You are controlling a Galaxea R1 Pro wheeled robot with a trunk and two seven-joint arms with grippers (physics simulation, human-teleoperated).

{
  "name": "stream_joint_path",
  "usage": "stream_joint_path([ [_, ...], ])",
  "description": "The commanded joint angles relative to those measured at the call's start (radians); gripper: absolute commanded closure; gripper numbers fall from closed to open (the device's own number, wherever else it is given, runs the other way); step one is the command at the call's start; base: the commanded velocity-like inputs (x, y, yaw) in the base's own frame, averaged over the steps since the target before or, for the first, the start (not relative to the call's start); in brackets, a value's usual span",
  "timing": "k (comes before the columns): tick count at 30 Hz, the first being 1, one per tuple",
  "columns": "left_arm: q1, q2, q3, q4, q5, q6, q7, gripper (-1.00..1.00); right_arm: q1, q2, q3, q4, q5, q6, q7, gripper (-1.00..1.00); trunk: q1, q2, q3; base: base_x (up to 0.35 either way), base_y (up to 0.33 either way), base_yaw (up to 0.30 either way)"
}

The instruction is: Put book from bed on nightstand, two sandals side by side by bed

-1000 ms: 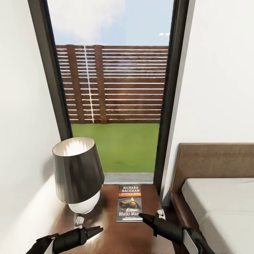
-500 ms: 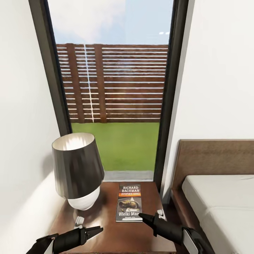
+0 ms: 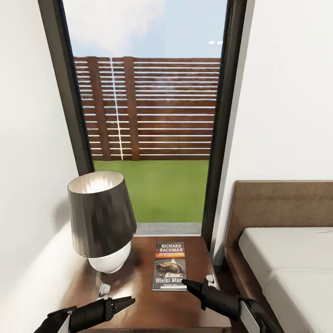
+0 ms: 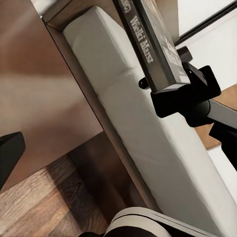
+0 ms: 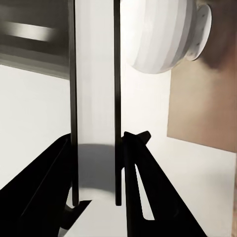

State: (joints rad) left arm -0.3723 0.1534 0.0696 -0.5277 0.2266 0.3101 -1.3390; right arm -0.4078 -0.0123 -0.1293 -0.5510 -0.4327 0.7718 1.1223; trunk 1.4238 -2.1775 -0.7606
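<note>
The nightstand (image 3: 143,303) is taken as the landmark. Its left rear part is occupied by a lamp (image 3: 102,217) with a wide dark shade, which blocks passage over that corner. The book (image 3: 169,266) is held flat at the right middle of the top by the right gripper (image 3: 186,282), its fingers closed on the lower edge. Bare wood is left between lamp and book and along the front edge, where the left gripper (image 3: 129,301) hovers. Behind the nightstand, movement is stopped by the window (image 3: 148,115); to its right, by the bed (image 3: 286,273), with a narrow gap between.
</note>
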Motion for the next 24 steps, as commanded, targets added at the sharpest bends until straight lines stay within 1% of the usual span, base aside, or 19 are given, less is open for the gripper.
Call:
stream_joint_path([
  [1,0.0,0.0,0.0,0.0,0.002,0.011,-0.003,-1.0,-0.001,0.0,-0.001,0.0,-0.003,0.006,0.001,1.0,0.0,0.0,-0.001,0.0,0.0,0.0],
  [6,0.0,0.0,0.0,0.0,0.002,0.011,-0.003,-1.0,-0.001,0.0,-0.001,-0.003,-0.002,0.006,-0.003,1.0,0.0,0.0,-0.001,0.0,0.0,0.0],
  [8,0.0,0.0,0.0,0.0,0.002,0.011,-0.003,-1.0,0.0,0.0,-0.001,-0.01,-0.002,0.007,-0.016,1.0,0.0,0.0,-0.001,0.0,0.0,0.0],
  [10,0.0,0.0,0.0,0.0,0.002,0.011,-0.003,-1.0,0.0,0.0,-0.001,-0.022,-0.002,0.008,-0.065,1.0,0.0,0.0,-0.001,0.0,0.0,0.0],
  [12,0.0,0.0,0.0,0.0,0.002,0.011,-0.003,-1.0,-0.001,0.0,-0.001,-0.031,-0.003,0.009,-0.132,1.0,0.0,0.0,-0.001,0.0,0.0,0.0],
  [14,0.0,0.0,0.0,0.0,0.002,0.011,-0.003,-1.0,0.0,0.0,-0.001,-0.033,-0.004,0.009,-0.152,1.0,0.0,0.0,-0.001,0.0,0.0,0.0],
  [21,0.0,0.0,0.001,0.0,0.002,0.011,-0.003,-1.0,0.0,0.0,-0.001,-0.035,-0.004,0.009,-0.172,1.0,0.0,0.0,-0.001,0.0,0.0,0.0],
  [24,0.0,0.0,0.0,0.0,0.002,0.011,-0.003,-1.0,0.0,-0.001,-0.001,-0.035,-0.005,0.009,-0.173,1.0,0.011,-0.021,-0.01,0.0,0.0,0.0],
])
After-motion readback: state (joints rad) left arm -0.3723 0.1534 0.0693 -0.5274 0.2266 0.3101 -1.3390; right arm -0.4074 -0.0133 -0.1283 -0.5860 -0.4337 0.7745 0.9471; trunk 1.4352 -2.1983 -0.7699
